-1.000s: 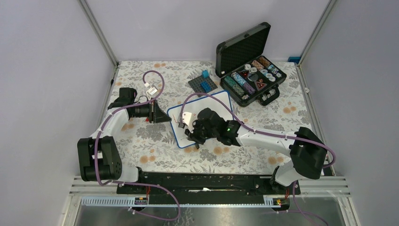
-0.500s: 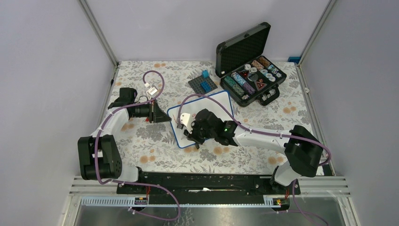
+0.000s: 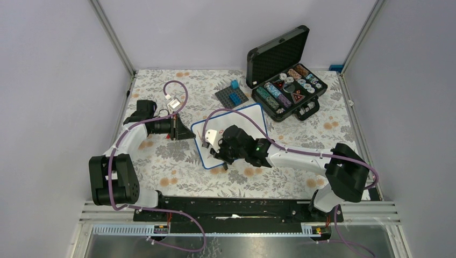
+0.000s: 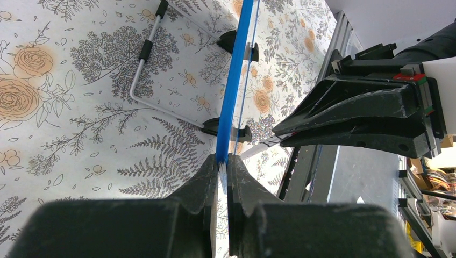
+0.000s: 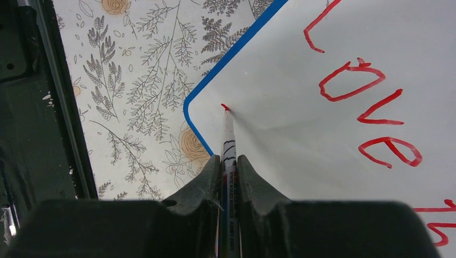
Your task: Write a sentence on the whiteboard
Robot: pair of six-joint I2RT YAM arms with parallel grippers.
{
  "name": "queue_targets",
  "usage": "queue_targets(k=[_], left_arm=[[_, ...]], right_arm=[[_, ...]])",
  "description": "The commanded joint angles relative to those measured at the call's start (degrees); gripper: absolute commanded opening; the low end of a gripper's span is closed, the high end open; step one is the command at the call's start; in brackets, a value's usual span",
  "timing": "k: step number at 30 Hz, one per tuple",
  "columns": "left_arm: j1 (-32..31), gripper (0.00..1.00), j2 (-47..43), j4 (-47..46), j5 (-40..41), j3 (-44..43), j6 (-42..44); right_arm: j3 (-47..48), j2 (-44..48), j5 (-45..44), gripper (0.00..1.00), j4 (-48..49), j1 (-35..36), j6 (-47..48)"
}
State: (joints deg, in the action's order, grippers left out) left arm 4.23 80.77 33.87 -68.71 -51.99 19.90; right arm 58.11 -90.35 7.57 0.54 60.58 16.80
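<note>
Red marker (image 5: 229,141), pinched by the right gripper (image 5: 228,161), is touching the whiteboard (image 5: 301,161) mid-frame; press lightly, left gripper (image 4: 221,166) clamping the edge.

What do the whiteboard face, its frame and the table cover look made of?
Whiteboard face: smooth white coated panel, maybe melamine; no texture shows.
Frame: blue, probably plastic; uniform colour, rounded corner.
Table cover: matte printed floral sheet, cloth or vinyl.

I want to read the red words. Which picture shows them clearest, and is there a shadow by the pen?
Right wrist view: the sentence is sharp on the whiteboard, with a soft grey shadow beside the marker tip. Top view: too small to read.
</note>
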Motion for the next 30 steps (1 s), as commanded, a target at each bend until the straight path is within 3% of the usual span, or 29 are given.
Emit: queue_targets(k=[1,30], left_arm=[[-0.1,0.0,-0.2,-0.4,0.1,-1.0,0.8],[-0.1,0.0,-0.2,-0.4,0.1,-1.0,1.0]], right_arm=[[0.9,2.5,-3.8,0.0,-0.2,-1.4,1.2],[5.4,-1.9,1.1,0.0,-1.6,-1.0,-0.5]])
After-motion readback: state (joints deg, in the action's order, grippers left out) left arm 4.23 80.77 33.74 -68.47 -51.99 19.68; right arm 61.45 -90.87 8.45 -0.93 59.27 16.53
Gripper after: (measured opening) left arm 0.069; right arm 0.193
